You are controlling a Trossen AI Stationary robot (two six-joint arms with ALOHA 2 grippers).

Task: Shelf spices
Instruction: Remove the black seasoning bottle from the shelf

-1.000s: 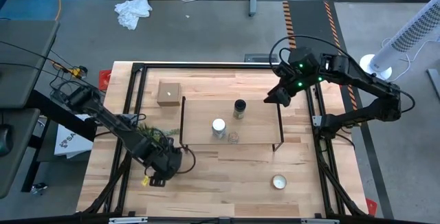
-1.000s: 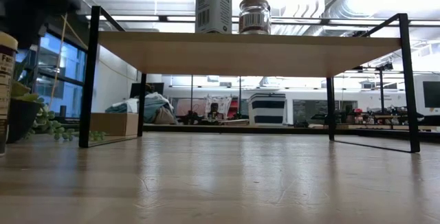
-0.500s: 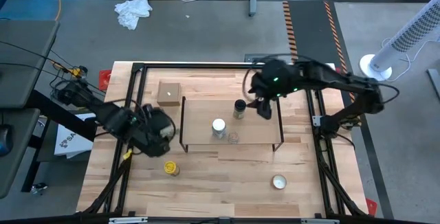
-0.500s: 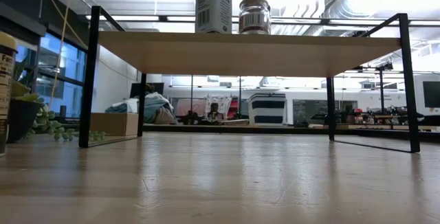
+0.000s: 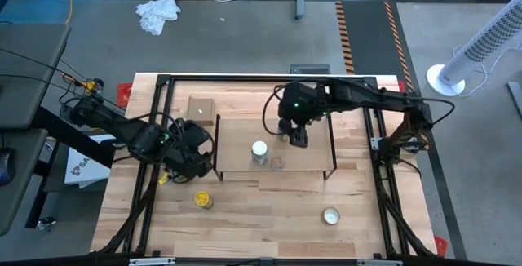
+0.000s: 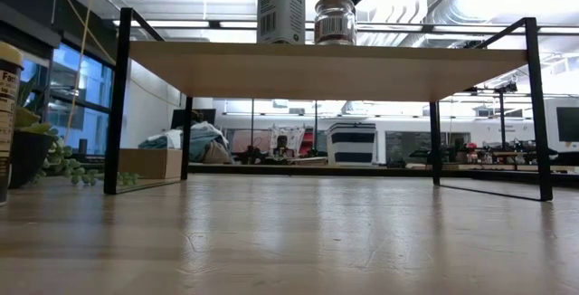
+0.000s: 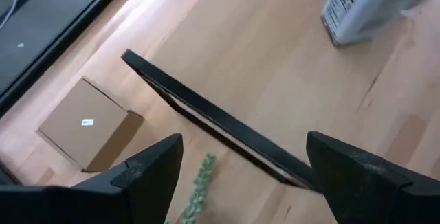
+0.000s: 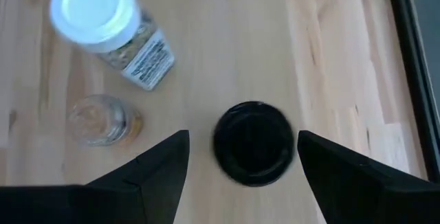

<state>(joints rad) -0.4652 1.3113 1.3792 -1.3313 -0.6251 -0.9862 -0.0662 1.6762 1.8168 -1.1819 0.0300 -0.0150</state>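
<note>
Three jars sit on the light wooden plank shelf at frame centre: white-capped jar, tiny clear pinkish jar, dark black-capped jar. Mustard-yellow jar is unshelved, lower left on the table. Right gripper is spread over the black-capped jar; left gripper is spread, empty, beside the shelf's left edge.

The low light-wood plank shelf on thin black legs carries three jars clustered mid-plank; its ends are bare. Beneath the plank, open passage runs between the legs.

Both pincers agape: left pincer, right pincer.
</note>
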